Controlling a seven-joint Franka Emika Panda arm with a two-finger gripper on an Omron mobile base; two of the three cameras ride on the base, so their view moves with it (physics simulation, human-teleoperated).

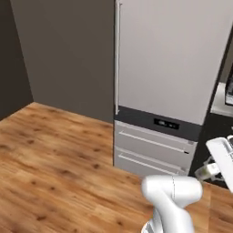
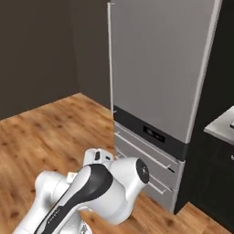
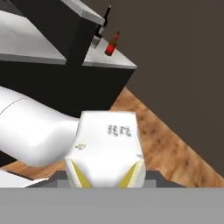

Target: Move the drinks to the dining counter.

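Drinks, a wine bottle and red bottle, stand far off on a counter. Step: approach; next, drive closer. Pincer's state I cannot tell

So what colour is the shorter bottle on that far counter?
Red, the shorter bottle has a dark neck; hand view.

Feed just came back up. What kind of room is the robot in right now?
A home kitchen, most likely. A tall grey fridge with freezer drawers stands on wood flooring, and the hand view shows a pale counter on dark cabinets carrying a red bottle and a dark wine bottle.
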